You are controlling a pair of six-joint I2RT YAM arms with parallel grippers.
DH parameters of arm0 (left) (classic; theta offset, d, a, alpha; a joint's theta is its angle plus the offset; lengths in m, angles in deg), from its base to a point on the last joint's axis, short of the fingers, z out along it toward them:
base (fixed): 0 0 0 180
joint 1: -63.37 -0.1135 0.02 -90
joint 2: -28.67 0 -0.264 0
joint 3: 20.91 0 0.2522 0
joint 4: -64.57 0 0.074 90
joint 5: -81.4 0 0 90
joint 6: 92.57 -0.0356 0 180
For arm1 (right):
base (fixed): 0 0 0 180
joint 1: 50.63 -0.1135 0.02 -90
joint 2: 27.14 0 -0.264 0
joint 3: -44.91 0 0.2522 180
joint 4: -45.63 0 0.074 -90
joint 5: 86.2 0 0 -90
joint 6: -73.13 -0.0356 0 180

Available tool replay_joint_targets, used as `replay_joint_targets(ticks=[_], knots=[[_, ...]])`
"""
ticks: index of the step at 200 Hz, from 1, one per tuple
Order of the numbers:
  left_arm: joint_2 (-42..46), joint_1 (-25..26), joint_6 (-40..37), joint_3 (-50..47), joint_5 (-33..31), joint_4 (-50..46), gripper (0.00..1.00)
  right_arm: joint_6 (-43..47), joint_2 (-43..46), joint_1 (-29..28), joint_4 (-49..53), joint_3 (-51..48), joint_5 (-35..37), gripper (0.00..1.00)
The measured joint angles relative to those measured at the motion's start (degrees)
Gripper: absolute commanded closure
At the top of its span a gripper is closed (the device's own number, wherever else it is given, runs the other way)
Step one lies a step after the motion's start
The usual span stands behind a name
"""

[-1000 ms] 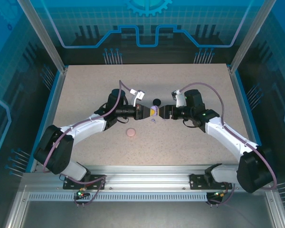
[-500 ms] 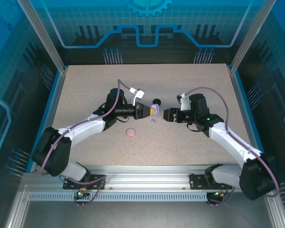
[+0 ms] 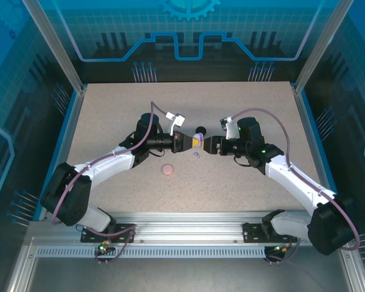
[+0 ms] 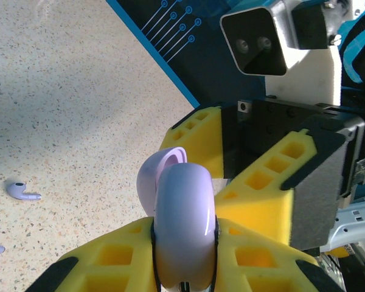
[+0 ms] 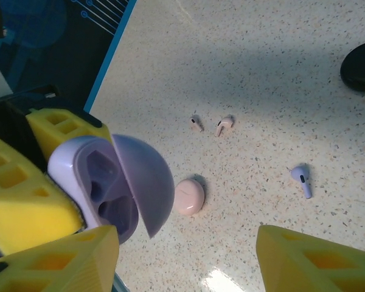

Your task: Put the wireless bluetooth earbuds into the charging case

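CAUTION: left fingers (image 4: pixel 134 233) pinch the open lavender case (image 5: pixel 109 182), right fingers (image 5: pixel 286 243) stand spread beside it; a knock there may twist it loose.

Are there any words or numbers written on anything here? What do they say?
No words, numbers or brand marks can be read anywhere.
Lavender case: plain, no marks.
Pink case: plain, no marks.
Black case: no marks seen, partly cut off by the picture's edge.
Back wall: a drawn gear and lines, no letters.
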Motion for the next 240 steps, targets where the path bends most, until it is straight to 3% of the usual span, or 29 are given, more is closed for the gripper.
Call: replay_joint_targets(ticks=[49, 167, 240], knots=[[0.0, 0.0, 0.02, 0.0, -0.02, 0.0, 1.0, -0.74, -3.3, -0.07, -0.87, 0.66, 1.2, 0.57], [0.0, -0.11, 0.04, 0.0, -0.42, 0.2, 1.0, -1.22, -5.22, -0.09, -5.11, 0.74, -1.44, 0.58], [0.02, -0.11, 0.46, 0.0, 0.02, 1.79, 1.0, -1.81, -5.22, 0.44, -7.45, 0.74, -4.28, 0.75]])
